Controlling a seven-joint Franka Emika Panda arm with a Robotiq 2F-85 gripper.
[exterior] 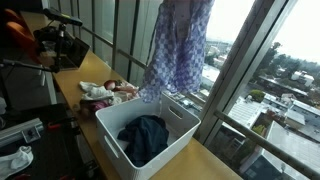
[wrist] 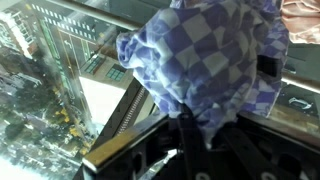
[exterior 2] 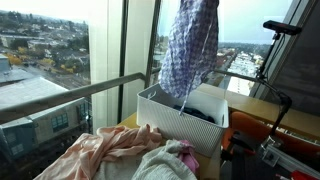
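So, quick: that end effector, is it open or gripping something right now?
End effector: closed, holding the blue-and-white checked cloth, which hangs above the white basket.

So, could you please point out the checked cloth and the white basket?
checked cloth [exterior 2: 190, 50], in an exterior view, middle of the hanging fabric.
white basket [exterior 2: 172, 126], in an exterior view, on its near wall.

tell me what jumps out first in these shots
A blue-and-white checked cloth hangs high over a white basket on the table by the tall window, pinched in the shut gripper. A dark garment lies in the basket, and a pile of pale clothes lies beside it.
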